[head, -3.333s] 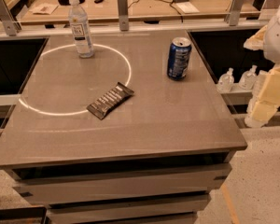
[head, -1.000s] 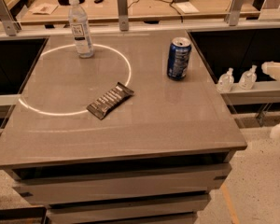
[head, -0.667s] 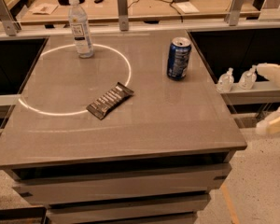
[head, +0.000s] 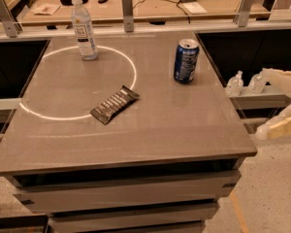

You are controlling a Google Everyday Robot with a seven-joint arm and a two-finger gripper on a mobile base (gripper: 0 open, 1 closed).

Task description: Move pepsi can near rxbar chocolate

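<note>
While the gripper hangs out past the right edge of the table, nothing on the tabletop is being touched. Its two pale fingers are spread apart with nothing between them, one above the other in the camera view, both pointing left toward the table and sitting lower than the tabletop's far half.

The pepsi can stands upright on the right side of the table toward the back, well apart from the gripper. The rxbar chocolate lies flat near the middle, angled diagonally, down and left of the can with a fair gap between them. It sits right across the lower right arc of a thin white ring marked on the surface.

A clear water bottle with a white label stands upright at the back left, on the ring's far edge. Two little bottles sit on a ledge just off the table's right side, near the upper finger.
</note>
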